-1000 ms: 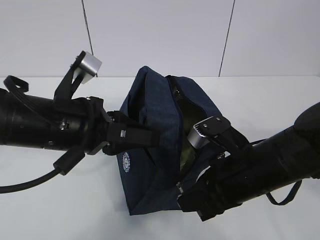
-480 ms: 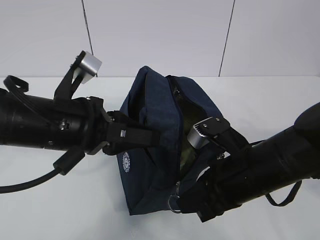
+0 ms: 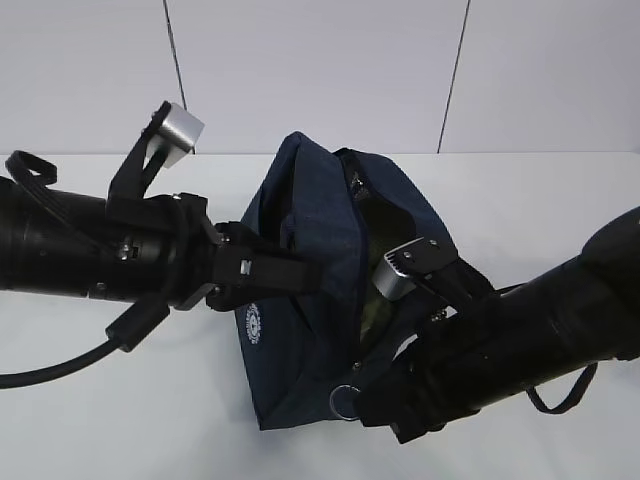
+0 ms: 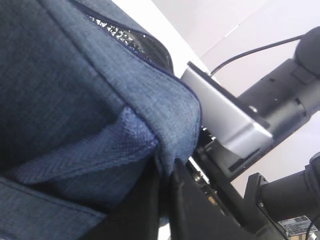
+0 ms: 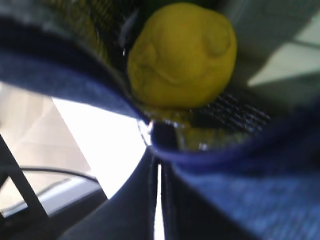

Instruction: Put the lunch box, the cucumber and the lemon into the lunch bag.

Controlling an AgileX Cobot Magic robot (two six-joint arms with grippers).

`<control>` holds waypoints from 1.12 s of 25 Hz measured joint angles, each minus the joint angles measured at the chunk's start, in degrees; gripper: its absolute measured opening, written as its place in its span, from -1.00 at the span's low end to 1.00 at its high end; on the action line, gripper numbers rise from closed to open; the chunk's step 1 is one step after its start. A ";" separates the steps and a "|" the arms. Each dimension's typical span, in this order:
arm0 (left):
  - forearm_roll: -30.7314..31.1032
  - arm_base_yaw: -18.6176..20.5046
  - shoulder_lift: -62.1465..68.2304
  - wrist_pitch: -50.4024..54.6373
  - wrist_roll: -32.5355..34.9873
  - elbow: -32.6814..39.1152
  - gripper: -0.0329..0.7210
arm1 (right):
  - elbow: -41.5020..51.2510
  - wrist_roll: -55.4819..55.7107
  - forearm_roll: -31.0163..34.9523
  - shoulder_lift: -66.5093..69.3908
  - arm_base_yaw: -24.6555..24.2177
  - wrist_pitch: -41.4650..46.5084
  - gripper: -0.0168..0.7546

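Bag [image 3: 300, 300] sits mid-table [image 3: 120, 420], navy fabric, its top slit gaping a little, and we hold it from both sides. Our left gripper [image 3: 262, 272] comes in from the left and is clenched on the bag's near wall just above the small round white logo [image 3: 252, 322]; in the left wrist view the dark fingers [image 4: 175, 210] pinch a fold of blue cloth [image 4: 100, 115] where a woven strap joins it, and a sliver of foil lining [image 4: 120, 35] shows along the open edge. Our right gripper [image 3: 385, 385] reaches in low from the right, at the bag's front lower corner, right beside the metal ring pull [image 3: 345, 401] that hangs off the zipper end. Its jaws are pressed together; in the right wrist view they meet on the blue edge of the bag [image 5: 240, 185], near a glint of metal at the seam, though we cannot tell whether it is cloth or the zipper tab that they pinch. Past that edge the lemon [image 5: 182, 55] lies inside the bag, bright yellow, against the dark shiny lining. From the exterior view a pale greenish shape [image 3: 372, 310] shows through the slit; we cannot tell what it is. Beyond the table stands a white panelled wall [image 3: 320, 70].
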 joint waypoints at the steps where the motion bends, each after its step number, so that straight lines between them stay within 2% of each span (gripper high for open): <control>1: 0.00 0.00 0.00 0.00 0.00 0.00 -0.92 | 0.00 -0.68 0.89 0.41 0.00 0.00 -0.94; 9: 0.00 0.00 0.00 0.14 0.00 0.00 -0.92 | -0.10 -7.88 10.28 3.61 0.00 1.14 -0.91; 14: 0.00 0.00 0.00 0.27 0.00 0.00 -0.92 | -0.10 -9.48 11.54 4.10 0.00 1.85 -0.57; 17: 0.00 0.00 0.00 0.27 -0.38 0.00 -0.92 | -0.10 -9.61 11.89 4.10 0.00 2.25 -0.44; 28: 0.00 0.00 0.00 0.69 -0.85 0.00 -0.92 | -0.10 -10.29 15.21 4.10 0.00 5.28 -0.38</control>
